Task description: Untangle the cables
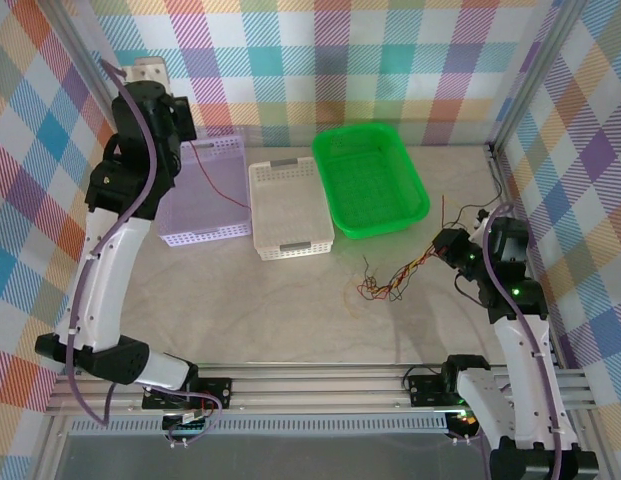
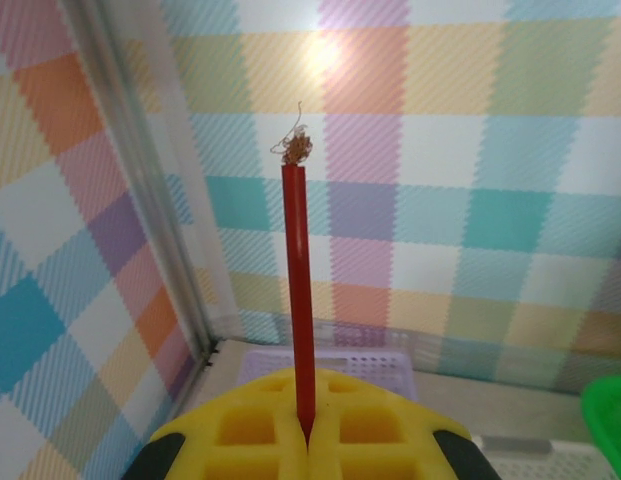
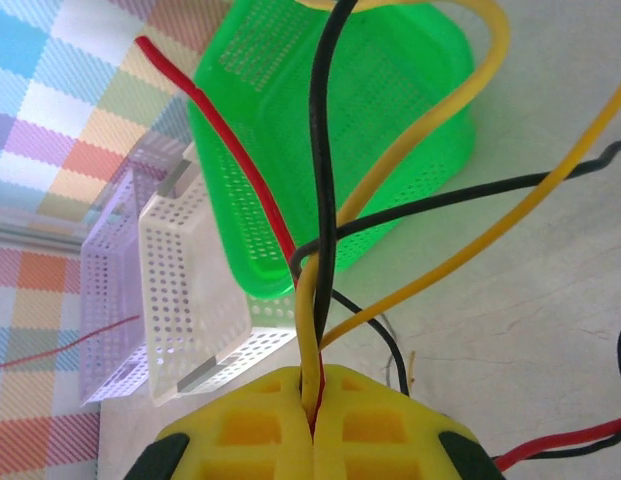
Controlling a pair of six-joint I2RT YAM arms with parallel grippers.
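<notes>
**Top external.**
- The pale marbled table (image 1: 240,300) carries three perforated plastic baskets in a row across the upper middle: a lilac rectangular basket (image 1: 205,225), a white rectangular basket (image 1: 290,245) and a bright green rectangular basket (image 1: 375,225).
- The left arm is raised at upper left, with the left gripper (image 1: 185,128) above the lilac basket.
- A single thin red wire (image 1: 218,182) hangs from the left gripper and slants down-right across the lilac basket toward the white one.
- From this view I cannot tell how the left gripper's jaws stand.
- The tangle of thin red, black and yellow cables (image 1: 390,282) lies on the table at centre right, below the green basket.
- Strands run up-right from the tangle into the right gripper (image 1: 442,245).

**Left wrist.**
- The yellow fingers (image 2: 240,435) at bottom centre are pressed together on the red wire (image 2: 298,300).
- The wire stands straight up from them, with a frayed copper tuft at its top end.
- The lilac basket's rim (image 2: 330,360) is just behind the fingers.
- A sliver of the green basket (image 2: 610,420) is at the right edge.

**Right wrist.**
- The yellow fingers (image 3: 240,430) are clamped together on several cables (image 3: 320,250): yellow, black and red strands fan upward and to the right from the seam.
- The green basket (image 3: 370,120), the white basket (image 3: 190,290) and the lilac basket (image 3: 115,300) are beyond them.
- The thin red wire (image 3: 50,345) crosses the lilac basket at left.
</notes>
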